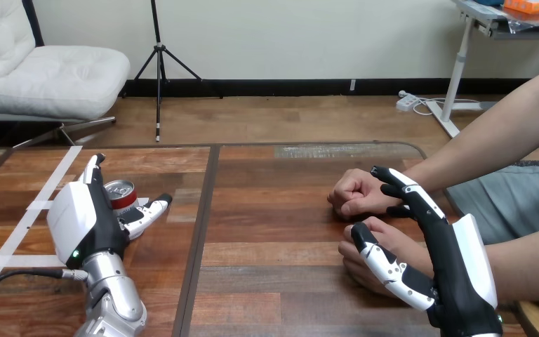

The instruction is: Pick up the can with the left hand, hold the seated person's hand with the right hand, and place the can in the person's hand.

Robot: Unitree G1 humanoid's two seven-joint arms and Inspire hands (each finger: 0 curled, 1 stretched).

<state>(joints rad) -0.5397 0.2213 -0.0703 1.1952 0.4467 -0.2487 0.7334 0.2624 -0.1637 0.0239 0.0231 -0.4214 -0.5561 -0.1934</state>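
A red can (121,196) with a silver top stands upright on the wooden table (274,232) at the left. My left hand (84,221) is beside it, its fingers (95,167) straight along the can's left side and its thumb (149,211) stretched out to the can's right; the hand is open. At the right the person rests two hands on the table: a fist (354,194) farther off and a nearer hand (365,274). My right hand (456,270) is open, its fingers (401,184) reaching over the fist's wrist and its thumb (386,261) lying over the nearer hand. I cannot tell whether they touch.
White tape strips (38,205) run across the table's left part. A dark seam (200,239) splits the tabletop into two boards. The person's forearms (491,144) come in from the right edge.
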